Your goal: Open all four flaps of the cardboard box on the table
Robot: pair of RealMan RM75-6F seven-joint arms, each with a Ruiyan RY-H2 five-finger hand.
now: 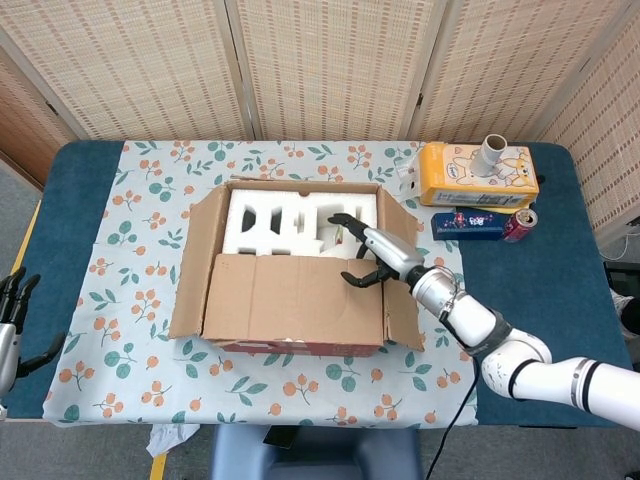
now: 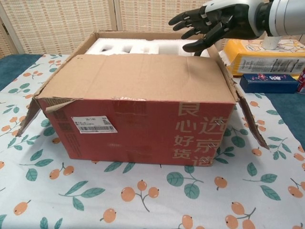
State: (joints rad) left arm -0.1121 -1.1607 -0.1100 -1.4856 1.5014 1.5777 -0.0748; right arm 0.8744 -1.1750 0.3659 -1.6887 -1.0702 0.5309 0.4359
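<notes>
- My right hand is over the open back half of the cardboard box, arm reaching in from the lower right across the box's right side.
- Fingers spread apart, thumb angled down toward the far edge of the near flap; holding nothing, so it's open. Can't tell if the thumb tip touches the cardboard.
- In the chest view the hand sits above the box's top-right rear corner, palm facing down-ish.
- My left hand is at the far left frame edge, off the tablecloth, well apart from the box; fingers upright and apart, nothing in it.
- Box sits mid-table on the floral cloth. Near flap lies flat, closed over the front half. Left flap and right flap are folded outward; the back one I can't make out clearly.
- Inside the box: white foam insert w/ rectangular cutouts, visible in the uncovered rear half.
- Right of the box: yellow carton w/ a grey tube standing on it, a dark blue packet just in front, red can beside that.
</notes>
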